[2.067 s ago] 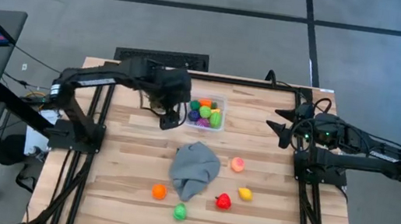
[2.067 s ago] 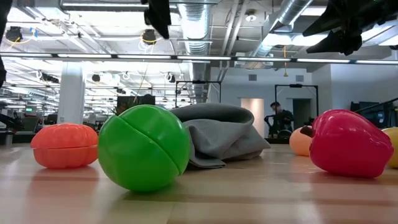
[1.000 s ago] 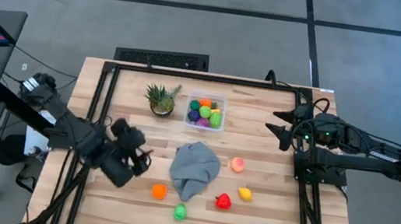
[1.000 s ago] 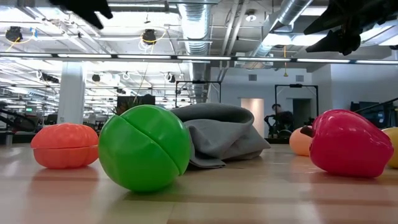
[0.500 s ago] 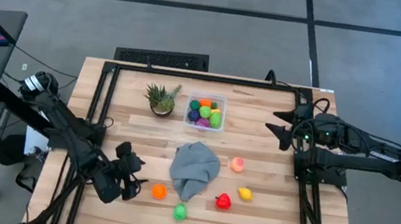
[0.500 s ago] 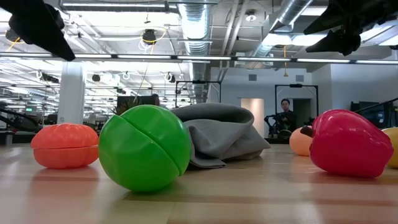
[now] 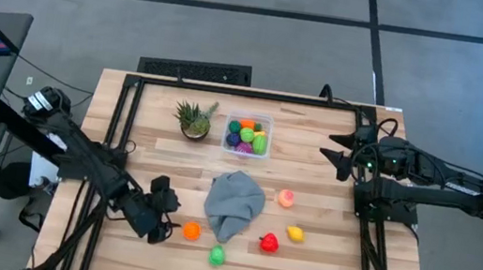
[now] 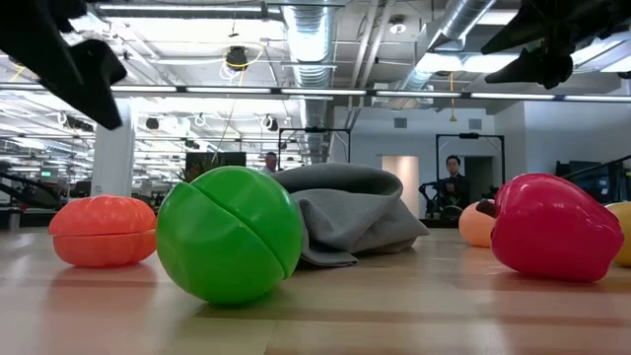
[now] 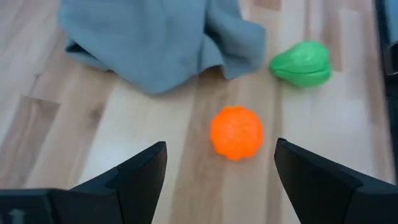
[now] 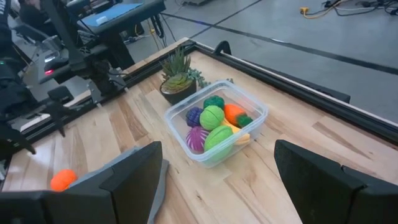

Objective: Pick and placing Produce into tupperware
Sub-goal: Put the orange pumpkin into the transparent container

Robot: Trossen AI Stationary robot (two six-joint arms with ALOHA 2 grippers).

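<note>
The clear tupperware [image 7: 269, 136] stands at the table's far middle, filled with several toy pieces [image 10: 214, 121]. Loose produce lies near the front: an orange piece [image 7: 192, 231], a green one [image 7: 217, 256], a red one [image 7: 269, 243], a yellow one [image 7: 295, 233] and a peach one [image 7: 286, 198]. My left gripper [image 7: 170, 214] is open, hovering just left of the orange piece [image 9: 236, 132], which shows ahead between its fingers. My right gripper [image 7: 329, 154] is open and waits above the table's right side.
A crumpled grey cloth [image 7: 235, 203] lies in the middle, between the container and the loose pieces, close to the orange one [image 8: 103, 244] and the green one [image 8: 229, 247]. A spiky potted plant [image 7: 193, 119] stands left of the container. People stand in the room behind.
My left gripper has swung from the table's far left part to its near left part, come down, and then shifted right toward the orange piece, staying open. No produce or cloth has moved.
</note>
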